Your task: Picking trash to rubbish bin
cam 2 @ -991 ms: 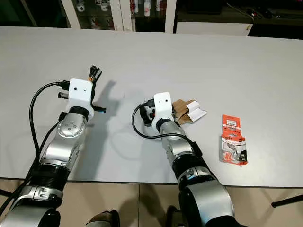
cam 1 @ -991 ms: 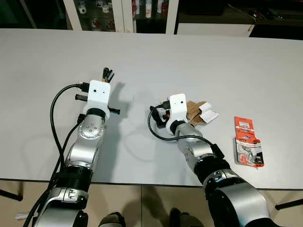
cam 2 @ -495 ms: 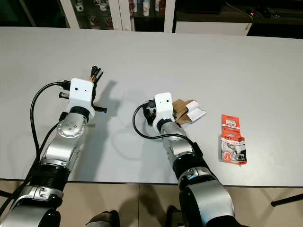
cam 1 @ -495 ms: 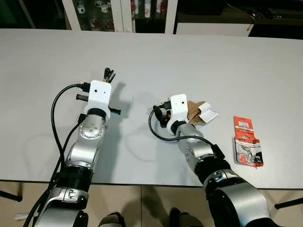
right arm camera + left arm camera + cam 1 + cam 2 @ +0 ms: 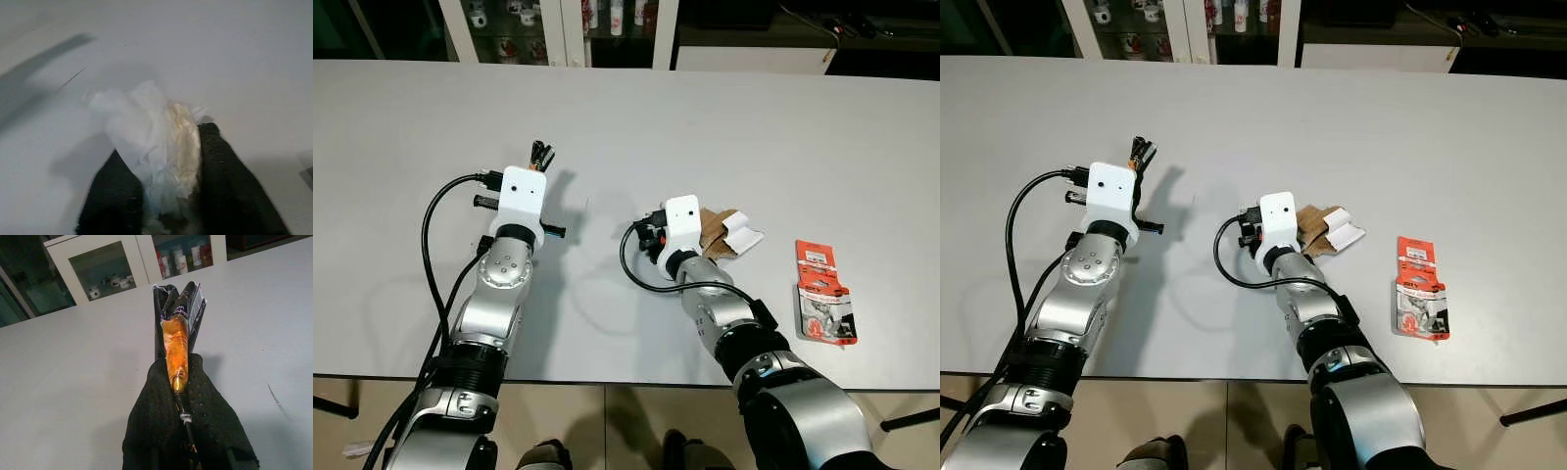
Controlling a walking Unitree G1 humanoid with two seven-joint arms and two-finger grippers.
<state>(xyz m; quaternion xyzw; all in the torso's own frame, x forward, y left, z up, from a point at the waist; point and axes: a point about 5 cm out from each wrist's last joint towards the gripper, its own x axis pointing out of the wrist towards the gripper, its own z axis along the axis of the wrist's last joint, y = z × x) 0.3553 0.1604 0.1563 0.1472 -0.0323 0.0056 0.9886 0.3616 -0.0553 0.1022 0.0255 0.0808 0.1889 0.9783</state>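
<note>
Both grippers were loaded and no bin was in sight, so by my reckoning the picking step was done and the next move called for carrying both loads off the white table (image 5: 431, 108) to a rubbish bin. The left gripper (image 5: 182, 382) was clamped on a folded black and orange wrapper (image 5: 177, 328), whose long axis ran straight on from the fingers, its free end pointing away from the robot. The right gripper (image 5: 168, 171), low over the table near a red packet (image 5: 823, 304), had pinched a crumpled white tissue (image 5: 146, 127) with brown paper, a shapeless wad with no clear long axis
</note>
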